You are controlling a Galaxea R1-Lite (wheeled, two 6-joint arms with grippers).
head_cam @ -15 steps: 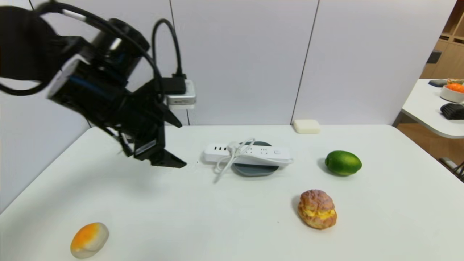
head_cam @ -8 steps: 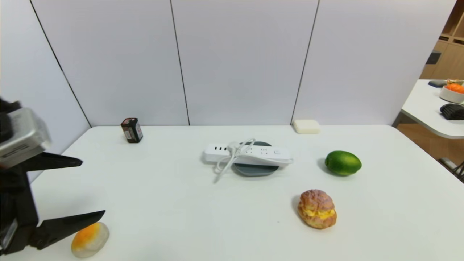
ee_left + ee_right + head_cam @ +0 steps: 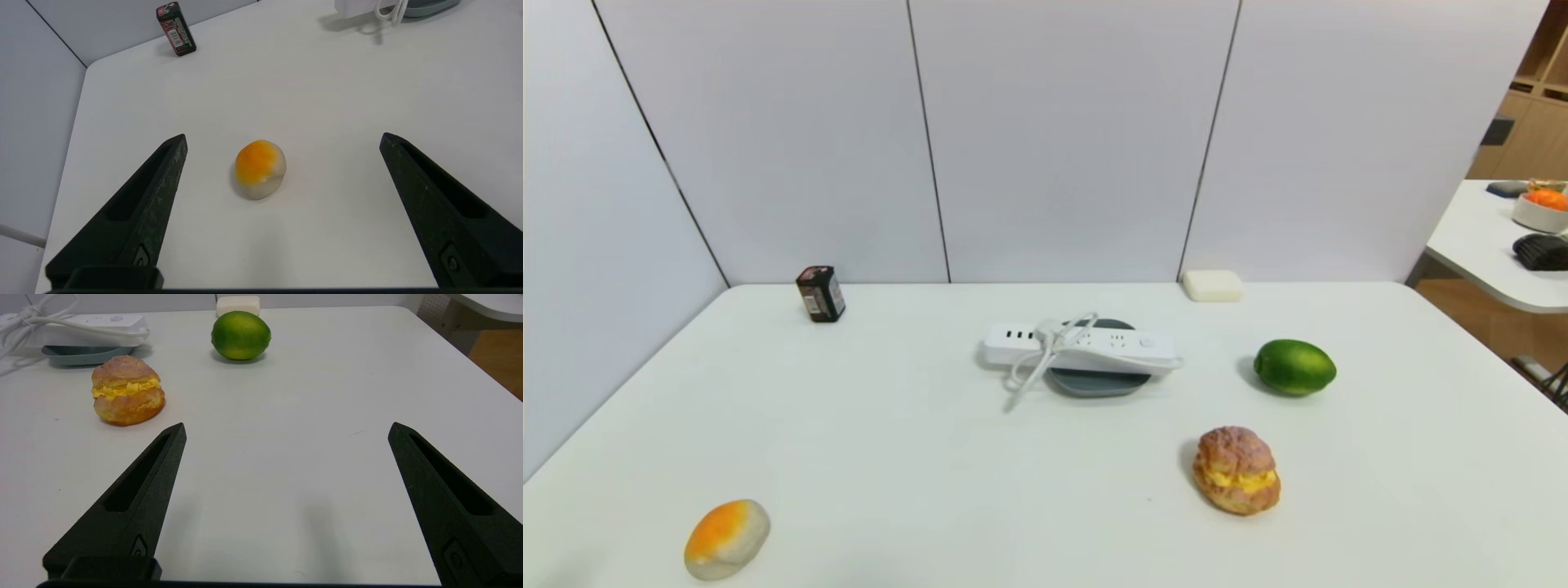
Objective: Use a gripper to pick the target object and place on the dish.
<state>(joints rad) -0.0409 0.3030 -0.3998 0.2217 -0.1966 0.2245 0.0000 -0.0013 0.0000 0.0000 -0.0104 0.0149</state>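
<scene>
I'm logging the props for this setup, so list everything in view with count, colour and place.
power strip: one, white with corded bundle, lying across the dish
dish: one, grey-blue, under the strip
soap-like block: one, off-white, back edge
lime: one, green, right of the dish
filled bun: one, brown and yellow, nearer than the lime
small box: one, black and red, back left
rounded bun: one, orange and cream, front left
bowl: one, white with orange contents, side table
left pincer: one, black, open above the table's left part
right pincer: one, black, open above its right part
</scene>
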